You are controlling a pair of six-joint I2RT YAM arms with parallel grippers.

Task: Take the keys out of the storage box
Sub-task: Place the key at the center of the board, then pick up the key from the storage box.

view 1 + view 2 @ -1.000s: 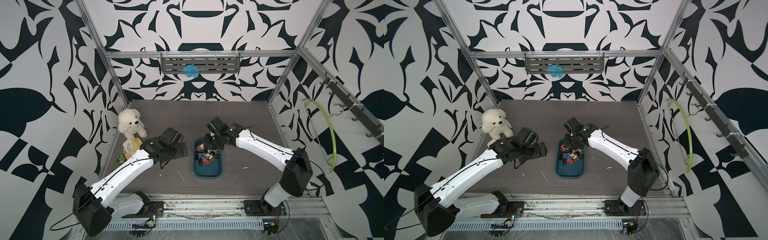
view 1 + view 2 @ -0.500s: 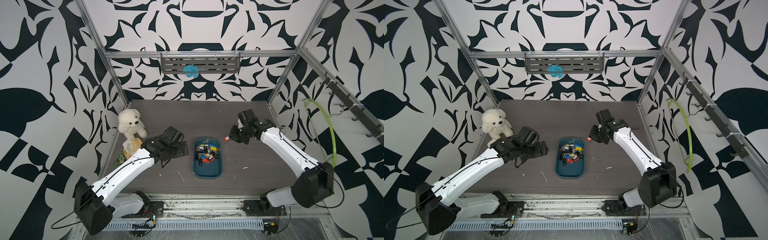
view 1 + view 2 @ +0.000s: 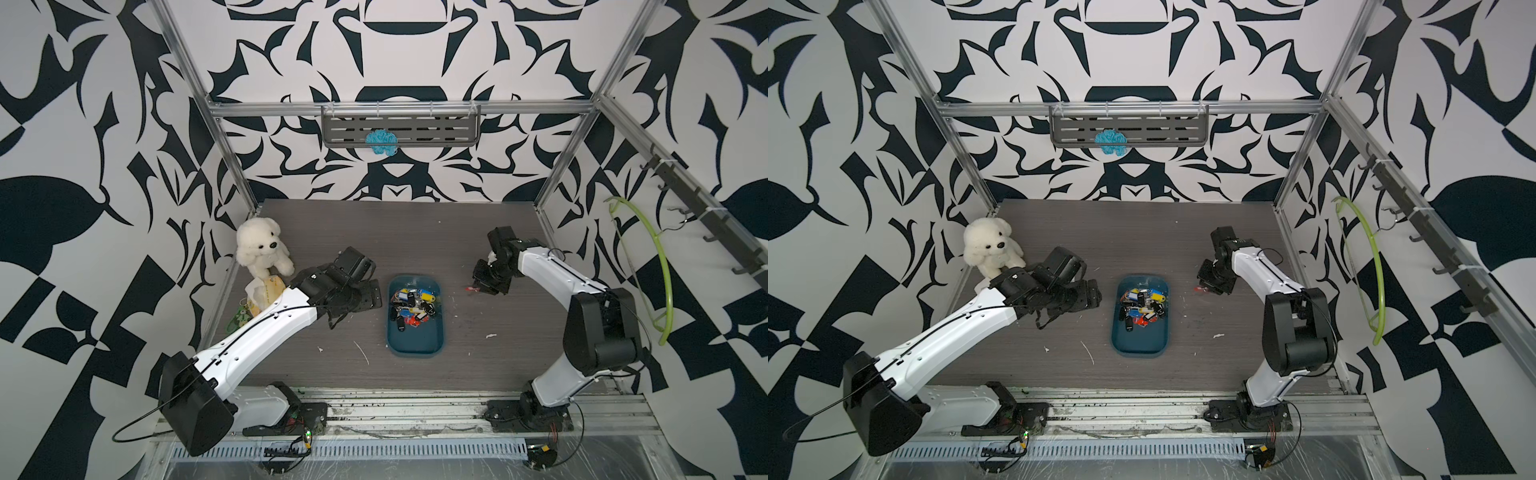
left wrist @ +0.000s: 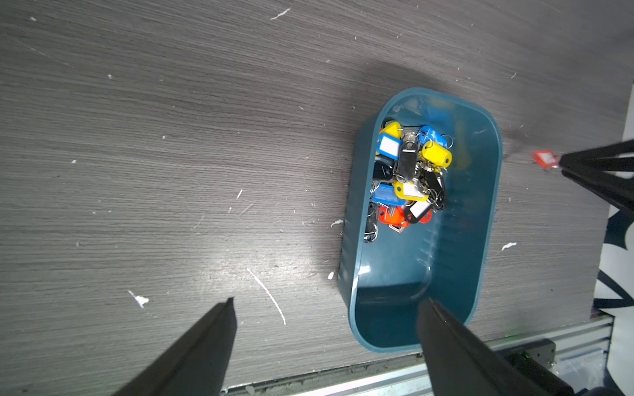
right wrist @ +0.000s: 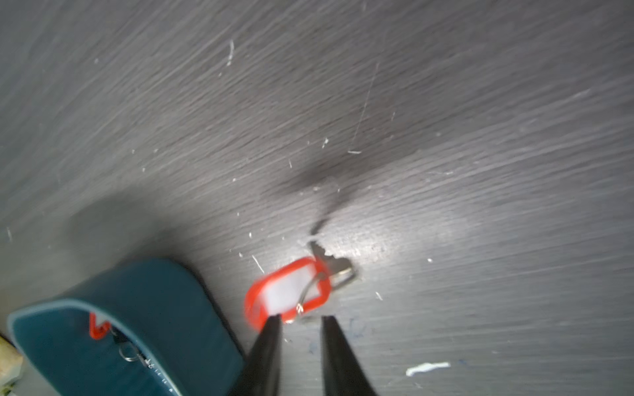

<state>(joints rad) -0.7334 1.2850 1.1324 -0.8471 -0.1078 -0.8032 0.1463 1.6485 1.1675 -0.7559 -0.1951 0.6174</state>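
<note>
Right gripper (image 5: 300,319): jaws parted, red-tagged key (image 5: 291,295) just leaving the fingertips in the air, lower centre of frame.
Risk: my fingertip (image 5: 269,337) snags its ring on lifting.

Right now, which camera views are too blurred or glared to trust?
Right wrist view: motion-smeared; the red-tagged key and storage box have soft edges, with glare on the table beside the key. Left wrist view: sharp on the keys in the box, mild table glare. Both top views: evenly lit, sharp.

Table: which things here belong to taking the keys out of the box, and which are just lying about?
Job: keys, box, red-tagged key outside it.
Lying about: plush bear, yellow-and-white pack, green charm.
</note>
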